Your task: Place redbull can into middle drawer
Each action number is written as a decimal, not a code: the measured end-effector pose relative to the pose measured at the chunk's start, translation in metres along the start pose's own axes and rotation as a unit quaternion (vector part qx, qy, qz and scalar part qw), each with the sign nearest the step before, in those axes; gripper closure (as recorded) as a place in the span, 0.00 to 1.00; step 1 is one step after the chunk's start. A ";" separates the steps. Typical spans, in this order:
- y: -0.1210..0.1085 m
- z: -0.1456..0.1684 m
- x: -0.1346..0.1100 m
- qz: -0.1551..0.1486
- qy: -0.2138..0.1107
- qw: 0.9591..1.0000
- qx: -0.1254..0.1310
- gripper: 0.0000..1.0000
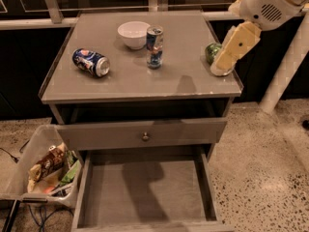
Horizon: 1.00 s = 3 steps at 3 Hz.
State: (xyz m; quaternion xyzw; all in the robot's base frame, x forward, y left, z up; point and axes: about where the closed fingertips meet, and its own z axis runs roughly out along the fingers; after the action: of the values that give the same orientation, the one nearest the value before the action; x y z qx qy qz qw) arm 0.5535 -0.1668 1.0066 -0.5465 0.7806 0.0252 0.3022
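The redbull can [154,46], slim, blue and silver, stands upright at the middle back of the grey cabinet top [145,83], right beside a white bowl [133,34]. The middle drawer [145,197] is pulled open below, with a bare grey floor. My gripper [223,66], cream-coloured, hangs over the right edge of the top, well to the right of the redbull can and above the table surface. It holds nothing that I can see.
A dark-blue Pepsi can [91,62] lies on its side at the left of the top. A green can [211,52] lies at the right, partly hidden behind my gripper. A shut drawer front with a round knob [145,136] sits above the open drawer. A bin of wrappers [41,170] stands on the floor at left.
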 end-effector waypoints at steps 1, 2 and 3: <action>0.000 0.000 0.000 0.000 0.000 1.000 0.000 0.00; -0.005 0.014 -0.007 -0.003 -0.017 1.000 0.000 0.00; -0.012 0.039 -0.013 0.003 -0.059 0.998 -0.004 0.00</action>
State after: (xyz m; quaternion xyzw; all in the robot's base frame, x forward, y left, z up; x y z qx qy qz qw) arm 0.5839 -0.1460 0.9851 -0.5430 0.7628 0.0616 0.3457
